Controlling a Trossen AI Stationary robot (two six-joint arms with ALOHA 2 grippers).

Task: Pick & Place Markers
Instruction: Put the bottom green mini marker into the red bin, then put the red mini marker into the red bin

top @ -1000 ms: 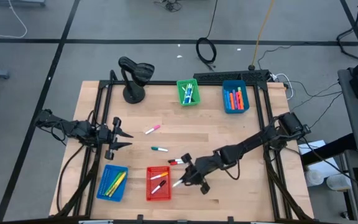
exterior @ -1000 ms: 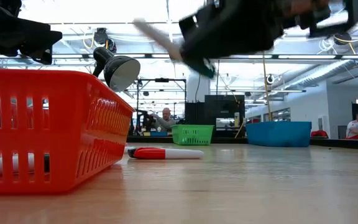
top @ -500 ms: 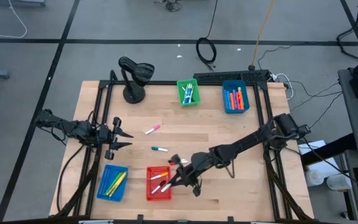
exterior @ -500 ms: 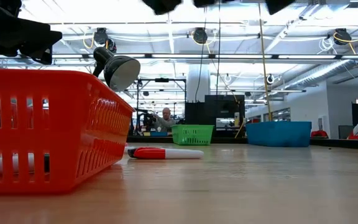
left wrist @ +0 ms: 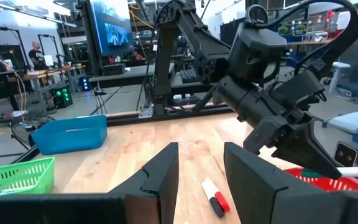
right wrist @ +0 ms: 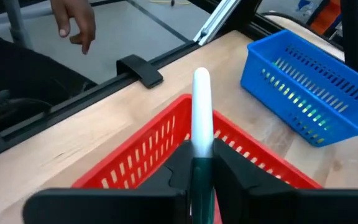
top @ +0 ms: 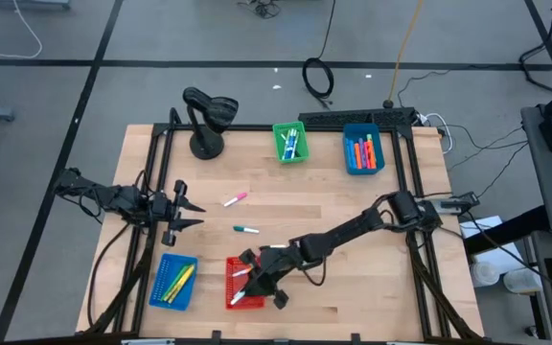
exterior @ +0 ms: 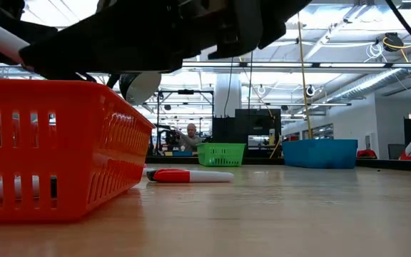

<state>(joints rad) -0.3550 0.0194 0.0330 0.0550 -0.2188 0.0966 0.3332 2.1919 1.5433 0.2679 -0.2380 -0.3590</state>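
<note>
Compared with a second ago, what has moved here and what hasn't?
The right hand, shut on a white marker, has carried it leftward from beside the red basket to above it. Nothing was let go. The left hand, the loose markers on the table and the other baskets stayed put.

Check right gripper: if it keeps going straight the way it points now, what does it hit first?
Probably the red basket. The right gripper, shut on a white marker, hangs over it, pointing down towards its far wall. Past that, only table edge. Depth is uncertain.
</note>
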